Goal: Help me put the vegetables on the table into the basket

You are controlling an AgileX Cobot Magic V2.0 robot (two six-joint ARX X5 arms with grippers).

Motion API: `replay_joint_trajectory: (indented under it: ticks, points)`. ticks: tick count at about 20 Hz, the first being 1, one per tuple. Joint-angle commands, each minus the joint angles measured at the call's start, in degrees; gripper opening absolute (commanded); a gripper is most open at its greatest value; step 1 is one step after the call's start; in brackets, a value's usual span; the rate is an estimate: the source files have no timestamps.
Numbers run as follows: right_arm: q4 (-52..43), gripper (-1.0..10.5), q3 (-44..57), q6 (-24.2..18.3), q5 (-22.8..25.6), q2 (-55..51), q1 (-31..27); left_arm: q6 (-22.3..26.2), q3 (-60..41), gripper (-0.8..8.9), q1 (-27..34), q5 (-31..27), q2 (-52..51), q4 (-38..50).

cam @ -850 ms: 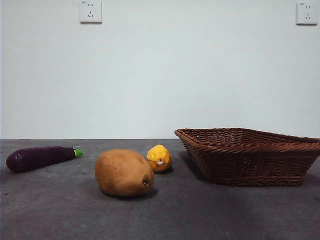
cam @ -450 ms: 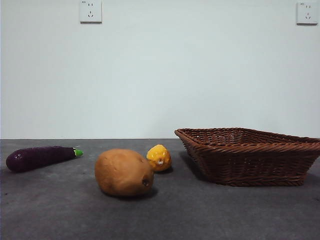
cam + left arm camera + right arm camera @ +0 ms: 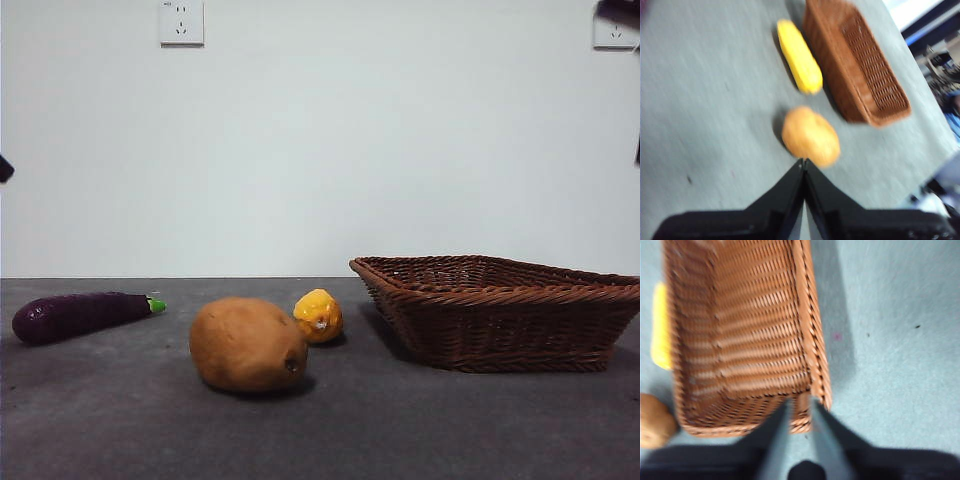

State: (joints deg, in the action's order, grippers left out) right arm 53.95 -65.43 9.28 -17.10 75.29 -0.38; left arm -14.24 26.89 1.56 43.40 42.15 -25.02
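Eggplant: long glossy purple eggplant with green stem (image 3: 78, 315), lying on the dark grey matte counter (image 3: 400, 430), farthest of the three pieces from either hand; whole in the front view only.
Potato: large tan-brown rounded potato (image 3: 247, 344), resting on the counter just ahead of the left hand's tips (image 3: 803, 162), apart from them.
Yellow piece: lumpy yellow-orange vegetable (image 3: 318, 315), beyond the potato from the left hand, lying alongside the basket wall.
Basket: wide shallow reddish-brown woven wicker basket (image 3: 500, 310), empty, directly ahead of and under the right hand (image 3: 800, 405).
Left hand: black jaws pressed together, tips meeting; holds nothing.
Right hand: jaws slightly parted, a narrow gap between them; holds nothing.
Stage: judged the opening approach; all three vegetables are on the counter.
Doing it well: the left hand would need to spread wide before descending, since the potato is broad; grip across its shorter width, low enough that it cannot roll out.
View differences: the left wrist view shows the yellow piece as long, where the front view shows only its end as a small lump; the wrist views alone show the basket's bare floor; the front view shows the arms only as dark tips at its edges.
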Motion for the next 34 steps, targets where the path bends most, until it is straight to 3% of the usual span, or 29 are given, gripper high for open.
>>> replay_joint_trajectory:
  ticks: [1,4,11,15,19,28,34]
  points:
    - [-0.44,4.2,-0.92,-3.78,-0.76,3.52,0.07,0.57,-0.09,-0.03,-0.13,1.73,1.92,-1.18]
    - [-1.05,5.1,-2.40,-5.29,-0.63,8.07,0.07,1.38,-0.09,-0.03,-0.15,2.03,3.54,-1.53]
    - [-2.47,5.1,-9.99,-6.40,-0.09,16.55,0.07,1.40,-0.09,-0.03,-0.15,2.01,4.13,-4.96]
    - [-1.18,5.1,-17.49,-6.49,2.73,22.93,0.07,1.38,-0.09,-0.03,-0.15,1.99,4.13,-5.46]
    - [2.01,5.0,-25.14,-7.04,-0.85,30.86,0.09,1.38,-0.09,-0.03,-0.15,1.99,4.13,-5.51]
    - [5.11,5.0,-28.37,-11.13,-0.66,40.04,1.97,1.44,-0.09,-0.03,-0.15,1.55,4.13,-5.42]
    - [5.11,2.8,-28.37,-11.50,-0.70,41.90,3.82,1.81,-0.09,-0.03,-0.15,1.53,4.15,-3.58]
